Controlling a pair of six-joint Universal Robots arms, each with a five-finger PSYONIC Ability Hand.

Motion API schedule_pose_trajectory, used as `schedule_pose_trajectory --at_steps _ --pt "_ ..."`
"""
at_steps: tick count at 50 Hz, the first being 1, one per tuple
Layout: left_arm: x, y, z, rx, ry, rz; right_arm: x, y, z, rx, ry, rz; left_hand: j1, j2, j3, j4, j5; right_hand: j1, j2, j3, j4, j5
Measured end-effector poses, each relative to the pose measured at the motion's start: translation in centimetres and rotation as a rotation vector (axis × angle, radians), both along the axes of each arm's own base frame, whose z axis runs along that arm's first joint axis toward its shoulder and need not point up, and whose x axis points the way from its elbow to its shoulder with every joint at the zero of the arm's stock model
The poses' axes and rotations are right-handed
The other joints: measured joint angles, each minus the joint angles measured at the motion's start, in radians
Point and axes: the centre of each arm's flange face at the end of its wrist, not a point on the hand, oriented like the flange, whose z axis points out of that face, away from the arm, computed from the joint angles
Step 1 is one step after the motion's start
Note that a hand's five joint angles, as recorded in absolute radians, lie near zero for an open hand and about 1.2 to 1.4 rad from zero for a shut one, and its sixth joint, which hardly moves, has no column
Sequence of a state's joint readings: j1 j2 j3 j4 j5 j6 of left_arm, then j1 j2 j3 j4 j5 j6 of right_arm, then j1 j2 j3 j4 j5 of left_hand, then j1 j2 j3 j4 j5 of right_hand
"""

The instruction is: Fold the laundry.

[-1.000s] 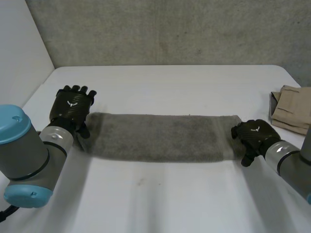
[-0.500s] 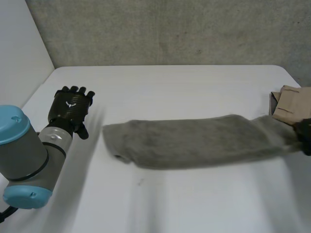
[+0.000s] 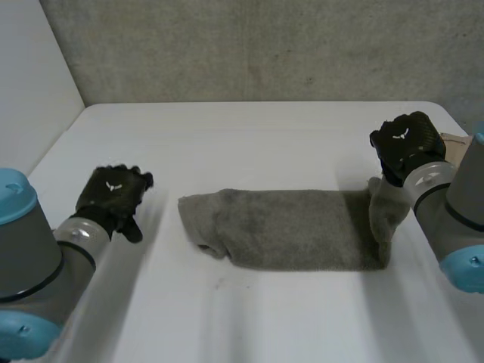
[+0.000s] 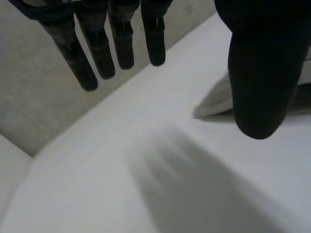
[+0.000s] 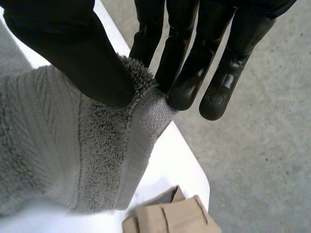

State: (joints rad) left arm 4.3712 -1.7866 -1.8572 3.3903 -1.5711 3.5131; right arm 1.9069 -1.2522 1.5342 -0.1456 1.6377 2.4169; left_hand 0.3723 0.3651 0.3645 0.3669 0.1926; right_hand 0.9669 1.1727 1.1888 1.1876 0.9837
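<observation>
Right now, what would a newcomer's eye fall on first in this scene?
The grey towel lying across the middle of the white table stands out first. The right hand holds its right end up, pinched between thumb and fingers; the left hand is open, apart from the towel's other end.

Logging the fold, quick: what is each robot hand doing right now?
Left robot hand: open, holding nothing.
Right robot hand: shut, pinching one end of the towel.
</observation>
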Motion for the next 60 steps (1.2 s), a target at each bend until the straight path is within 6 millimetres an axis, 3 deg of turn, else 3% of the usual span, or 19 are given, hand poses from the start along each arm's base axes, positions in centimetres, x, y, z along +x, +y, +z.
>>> schedule_pose_trajectory --at_steps 6,10,12,13,18,26,49,60 --pt "-0.6 2.1 -0.3 0.145 0.122 -0.043 -1.1 -0.1 -1.2 0.035 0.018 -0.046 0.092 0.093 0.095 0.095 0.095 0.0 0.0 0.0 0.0 0.0" --pt "-1.3 3.1 -0.6 0.23 0.221 -0.068 -3.8 -0.9 -2.2 0.068 0.024 -0.122 0.154 0.158 0.159 0.158 0.156 0.0 0.0 0.0 0.0 0.0" --pt "-1.4 3.2 -0.6 0.234 0.227 -0.069 -4.0 -1.0 -2.2 0.07 0.024 -0.128 0.161 0.165 0.164 0.165 0.163 0.0 0.0 0.0 0.0 0.0" --pt "-1.9 3.5 -0.8 0.255 0.257 -0.081 -5.4 -1.3 -2.2 0.076 0.021 -0.16 0.188 0.191 0.191 0.19 0.188 0.0 0.0 0.0 0.0 0.002" --pt "-3.2 3.6 -1.6 0.27 0.274 -0.114 -7.7 -1.4 -2.1 0.084 0.005 -0.192 0.229 0.233 0.233 0.233 0.229 0.0 0.0 0.0 0.0 0.006" --pt "-5.5 3.2 -3.0 0.284 0.264 -0.151 -9.7 -1.1 -2.9 0.111 -0.023 -0.19 0.226 0.231 0.231 0.23 0.227 0.0 0.0 0.0 0.0 0.006" --pt "-8.5 0.7 -4.7 0.229 0.232 -0.078 -10.9 -0.3 -4.9 0.153 -0.037 -0.189 0.228 0.233 0.233 0.232 0.229 0.0 0.0 0.0 0.0 0.006" --pt "-9.5 -0.2 -6.1 0.232 0.219 -0.084 -10.9 -0.2 -5.1 0.154 -0.038 -0.186 0.402 0.406 0.401 0.398 0.39 0.0 0.0 0.0 0.0 0.009"
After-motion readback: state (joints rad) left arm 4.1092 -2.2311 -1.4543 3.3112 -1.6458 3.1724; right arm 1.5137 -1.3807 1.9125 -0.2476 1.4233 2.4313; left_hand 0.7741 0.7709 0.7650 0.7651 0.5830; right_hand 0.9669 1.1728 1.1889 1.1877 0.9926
